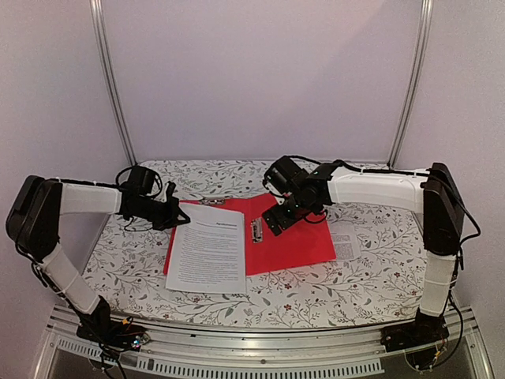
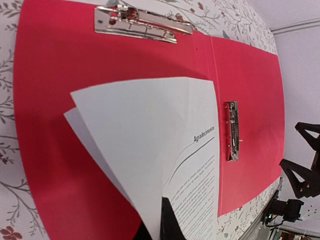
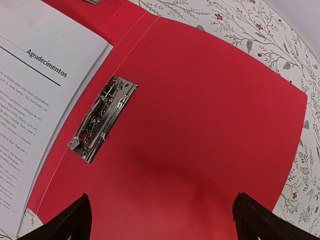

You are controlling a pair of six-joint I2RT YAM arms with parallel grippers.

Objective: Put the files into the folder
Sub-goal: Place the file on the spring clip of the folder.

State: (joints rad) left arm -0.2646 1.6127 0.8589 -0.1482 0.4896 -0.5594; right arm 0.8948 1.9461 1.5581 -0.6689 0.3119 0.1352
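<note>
- Top external view: red folder (image 1: 296, 237) spread open and flat on the flower-printed table (image 1: 363, 276), inside faces up, roughly midway between the two arms.
- On its left half, the files (image 1: 207, 251): a white stack of printed sheets, near end hanging past the folder's near edge onto the table. Heading "Agradecimentos" readable in both wrist views.
- Just right of the centre crease, a metal clip (image 1: 256, 230), lying along the crease with no paper on or under it. Right edge of the files just beside it, a strip of red between them.
- Left gripper (image 1: 175, 212) at the far left corner of the files, fingers together and pinched on the edge of the sheets.
- In the left wrist view, paper curling up from the dark fingertips (image 2: 170, 227) toward the lens, upper sheets fanned apart from the one beneath.
- Also in the left wrist view, a second clip (image 2: 142, 22), flat on the same half of the folder near its edge, apart from the files.
- Right gripper (image 1: 278, 223) over the folder's right half, near the centre clip, fingers spread wide apart.
- In the right wrist view, only bare red cover between its two dark fingertips (image 3: 75, 220). Contact with the cover: cannot tell.
</note>
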